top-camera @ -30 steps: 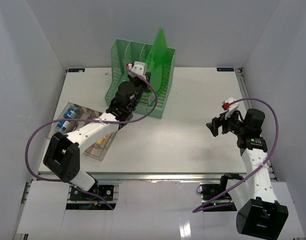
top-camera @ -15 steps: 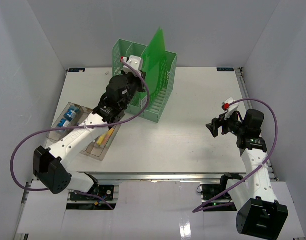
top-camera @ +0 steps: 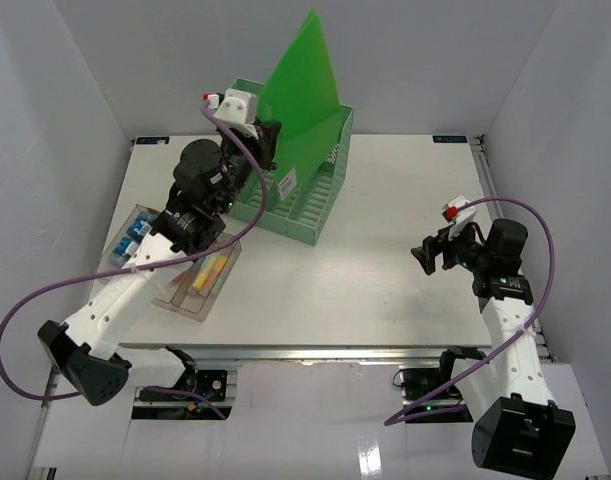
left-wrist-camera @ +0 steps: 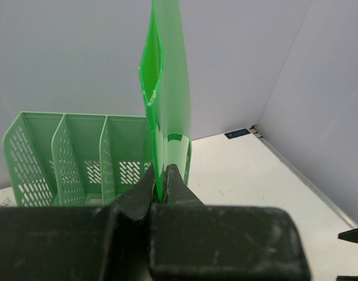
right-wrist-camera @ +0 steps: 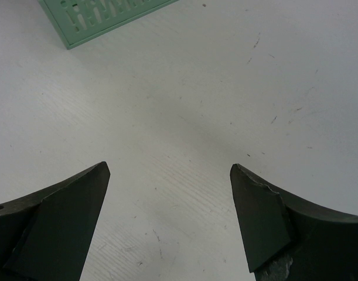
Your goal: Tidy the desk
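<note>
My left gripper [top-camera: 268,140] is shut on the near edge of a bright green plastic folder [top-camera: 300,75] and holds it upright above the mint-green file rack [top-camera: 320,200] at the back of the white desk [top-camera: 385,270]. In the left wrist view the folder [left-wrist-camera: 167,88] stands edge-on between my fingertips [left-wrist-camera: 162,173], over the rack's right-hand slot [left-wrist-camera: 126,158]. My right gripper [top-camera: 427,255] is open and empty, low over bare desk at the right; its view shows only tabletop between the fingers [right-wrist-camera: 170,170] and a corner of the rack [right-wrist-camera: 102,17].
A clear plastic tray [top-camera: 220,285] with small items, among them blue-and-white ones [top-camera: 135,232] and a yellow-orange one [top-camera: 210,270], lies at the desk's left front under my left arm. Grey walls close in the desk on three sides.
My left arm has risen and swung back to the left, lifting the green folder higher out of the rack. The rack has shifted slightly. The right arm has not moved.
</note>
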{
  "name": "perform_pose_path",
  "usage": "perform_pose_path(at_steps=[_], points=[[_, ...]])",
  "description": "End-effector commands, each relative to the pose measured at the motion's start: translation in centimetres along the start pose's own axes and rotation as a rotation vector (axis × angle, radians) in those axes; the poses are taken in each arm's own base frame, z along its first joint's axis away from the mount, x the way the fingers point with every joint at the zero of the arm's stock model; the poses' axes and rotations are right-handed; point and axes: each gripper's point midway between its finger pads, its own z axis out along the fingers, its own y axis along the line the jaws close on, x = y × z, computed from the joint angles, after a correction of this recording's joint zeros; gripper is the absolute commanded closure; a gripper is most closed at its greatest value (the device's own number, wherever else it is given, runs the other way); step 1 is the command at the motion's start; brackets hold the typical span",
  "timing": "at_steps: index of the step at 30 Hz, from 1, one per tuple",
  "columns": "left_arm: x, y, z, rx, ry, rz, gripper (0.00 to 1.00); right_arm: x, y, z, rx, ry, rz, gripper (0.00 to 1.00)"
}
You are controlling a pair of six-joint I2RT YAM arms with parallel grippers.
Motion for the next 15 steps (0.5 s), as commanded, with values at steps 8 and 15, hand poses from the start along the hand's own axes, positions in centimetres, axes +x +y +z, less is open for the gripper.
perform_pose_path(at_steps=[8,15], points=[[-11.7,-0.7,-4.7,0.050,-0.211,-0.163,1.00,-1.0,-0.2,0.0,0.001,-0.039,-0.023,0.10],[-11.9,-0.6,-4.5,0.039,-0.217,-0.246,1.00,-0.9,-0.1,-0.1,0.000,-0.038,-0.022,0.10]])
